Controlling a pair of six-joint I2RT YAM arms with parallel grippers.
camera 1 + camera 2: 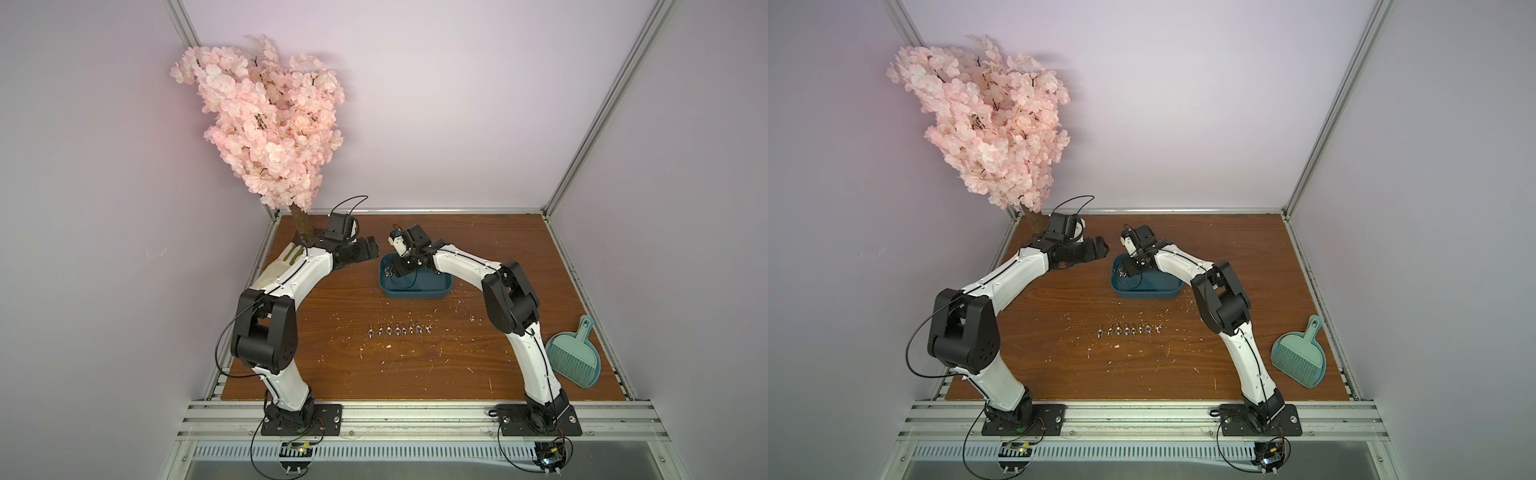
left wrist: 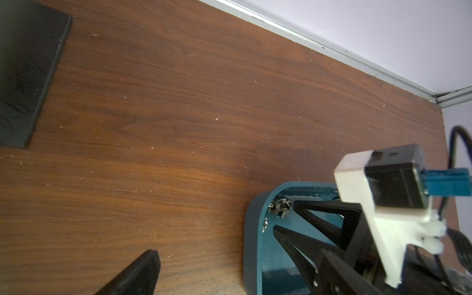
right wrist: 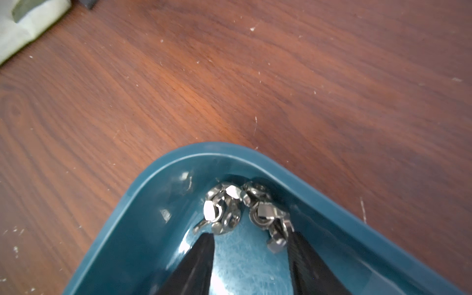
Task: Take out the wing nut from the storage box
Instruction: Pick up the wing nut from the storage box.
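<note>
While the box (image 1: pixel 415 293) is seen on the bench (image 1: pixel 457 374) at 12 o'clock from a row of nuts (image 1: pixel 399 330) in both top views, the wing nuts (image 3: pixel 222 207) are found heaped in its 10 o'clock corner. The right claw (image 3: pixel 251 245) is lowered inside the box, its jaws held about half apart with only bare box floor between them; nothing is gripped. The heap is set just ahead of the fingertips, with one nut just beside the inner edge of one finger (image 3: pixel 306 255). The left claw (image 1: pixel 371 249) is held fully spread and empty above the bench, at 10 o'clock from the box.
</note>
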